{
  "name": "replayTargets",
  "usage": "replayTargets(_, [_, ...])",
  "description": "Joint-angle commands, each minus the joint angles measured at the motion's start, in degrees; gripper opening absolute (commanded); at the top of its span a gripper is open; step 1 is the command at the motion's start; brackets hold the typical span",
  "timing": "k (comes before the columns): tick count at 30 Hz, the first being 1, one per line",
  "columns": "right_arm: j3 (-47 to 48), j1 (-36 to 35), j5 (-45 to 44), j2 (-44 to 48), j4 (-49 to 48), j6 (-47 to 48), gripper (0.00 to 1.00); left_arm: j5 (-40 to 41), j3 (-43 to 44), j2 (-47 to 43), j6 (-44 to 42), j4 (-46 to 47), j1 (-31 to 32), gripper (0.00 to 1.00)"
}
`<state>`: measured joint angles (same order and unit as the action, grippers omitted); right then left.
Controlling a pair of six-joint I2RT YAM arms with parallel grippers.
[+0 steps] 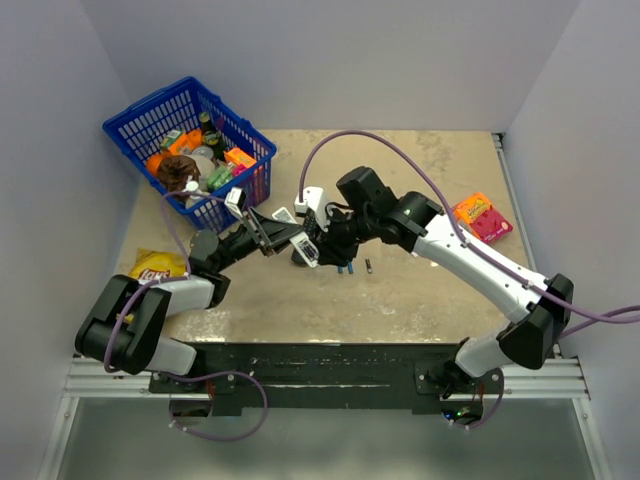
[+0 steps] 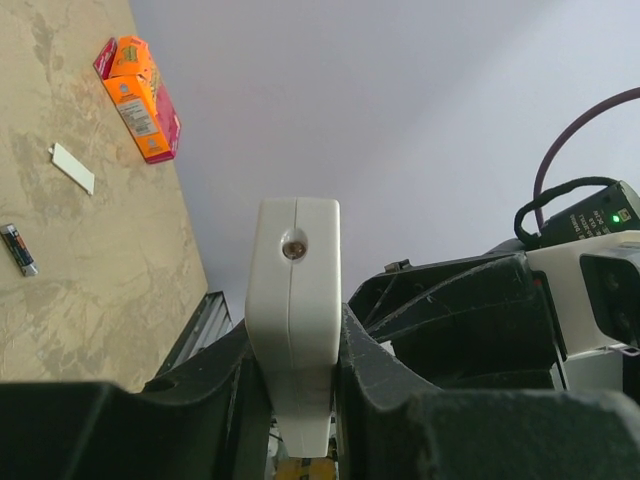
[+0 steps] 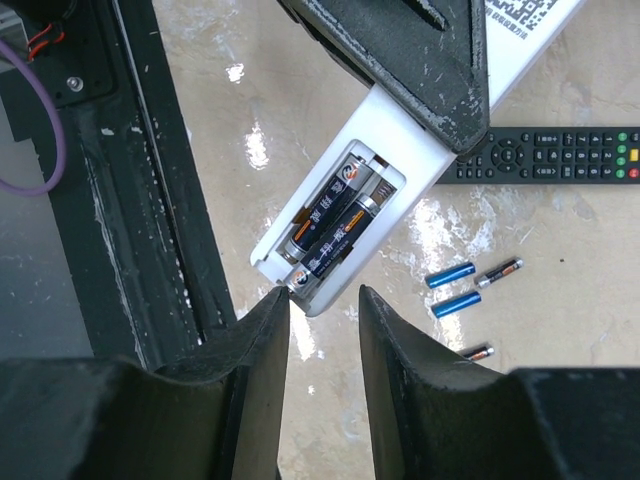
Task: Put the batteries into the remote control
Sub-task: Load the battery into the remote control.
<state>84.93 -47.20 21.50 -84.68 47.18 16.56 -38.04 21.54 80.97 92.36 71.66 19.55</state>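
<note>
My left gripper (image 2: 293, 340) is shut on the white remote control (image 2: 293, 270) and holds it above the table (image 1: 420, 290). In the right wrist view the remote (image 3: 400, 130) shows its open compartment with two dark batteries (image 3: 335, 222) lying in it. My right gripper (image 3: 322, 300) is open and empty, its tips at the compartment end, the left tip touching one cell's end. Two blue batteries (image 3: 452, 288) and two dark ones (image 3: 498, 271) lie loose on the table. In the top view both grippers (image 1: 280, 235) (image 1: 322, 248) meet at table centre, with loose batteries (image 1: 346, 268) beside them.
A long black remote (image 3: 550, 155) lies under the held one. A blue basket (image 1: 130, 135) of goods stands at back left, a chips bag (image 1: 158, 265) at left, orange and pink boxes (image 1: 482, 215) at right. A white flat strip (image 2: 72, 167) and one battery (image 2: 18, 248) lie apart.
</note>
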Motion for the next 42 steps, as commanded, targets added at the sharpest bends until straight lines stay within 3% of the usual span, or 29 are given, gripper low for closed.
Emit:
replayTargets(1, [2.8,0.2,-2.5,1.9,-1.0,0.5,0.37,-2.1,2.9,-1.3,-0.9,3.2,0.1,0.00])
replayTargets(30, [5.8,0.7,-2.8,-4.7,-0.2,-1.8,0.31,-7.4,7.5,-2.0,-6.6,0.6,0.1,0.00])
replayTargets(42, [11.1,4.2,5.0,-12.5,3.5,-8.5,0.26,-9.5,9.3,-2.2,-7.3,3.8,0.1,0.00])
